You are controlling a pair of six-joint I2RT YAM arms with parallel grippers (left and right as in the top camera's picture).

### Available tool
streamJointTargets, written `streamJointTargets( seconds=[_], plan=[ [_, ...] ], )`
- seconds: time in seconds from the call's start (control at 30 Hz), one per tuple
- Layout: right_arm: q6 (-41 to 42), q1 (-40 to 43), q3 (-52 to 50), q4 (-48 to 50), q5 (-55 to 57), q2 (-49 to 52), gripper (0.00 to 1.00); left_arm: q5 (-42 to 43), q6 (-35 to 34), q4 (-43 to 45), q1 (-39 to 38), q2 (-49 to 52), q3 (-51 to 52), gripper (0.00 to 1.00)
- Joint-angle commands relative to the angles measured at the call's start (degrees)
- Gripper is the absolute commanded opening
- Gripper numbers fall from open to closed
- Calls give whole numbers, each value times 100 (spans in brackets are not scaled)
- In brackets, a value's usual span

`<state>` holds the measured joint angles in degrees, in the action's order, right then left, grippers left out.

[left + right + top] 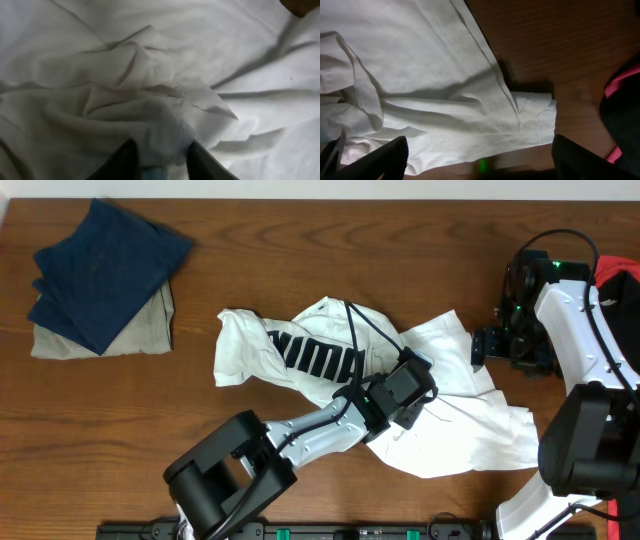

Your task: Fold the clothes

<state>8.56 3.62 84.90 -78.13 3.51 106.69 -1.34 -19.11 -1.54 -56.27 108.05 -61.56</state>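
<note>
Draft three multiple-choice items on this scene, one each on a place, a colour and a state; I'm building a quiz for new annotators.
1. Where does the navy garment lie?
A. in a drawer
B. on the beige garment
C. on a chair

2. What colour is the lettering on the white T-shirt?
A. black
B. red
C. green

3. How is the right tool?
A. shut on a sleeve
B. shut on the navy garment
C. open, empty

Answers: 1 B, it lies stacked atop the beige one. 2 A, black blocks show on the crumpled cloth. 3 C, its jaws stand wide with nothing gripped.
</note>
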Motion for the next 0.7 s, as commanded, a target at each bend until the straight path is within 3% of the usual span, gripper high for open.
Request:
streamJointTargets(
  seconds=[0.0, 0.07, 0.37, 0.53, 0.67],
  plan=[
    [61, 50, -24, 4, 55, -28, 89, -129, 87, -7, 9, 94, -59, 19],
    [61, 50, -24, 9, 57, -28, 89, -129, 90, -7, 11, 81, -61, 6],
    [63, 50, -24, 13, 57, -28, 90, -129, 149, -249, 455, -876, -94, 6],
    [61, 50, -24, 0, 50, -28, 95, -133, 149, -1429, 1305, -2465, -98, 6],
    [-118, 50, -24, -149, -251, -28, 99, -129, 122, -2942, 2321, -3720, -98, 6]
  ],
)
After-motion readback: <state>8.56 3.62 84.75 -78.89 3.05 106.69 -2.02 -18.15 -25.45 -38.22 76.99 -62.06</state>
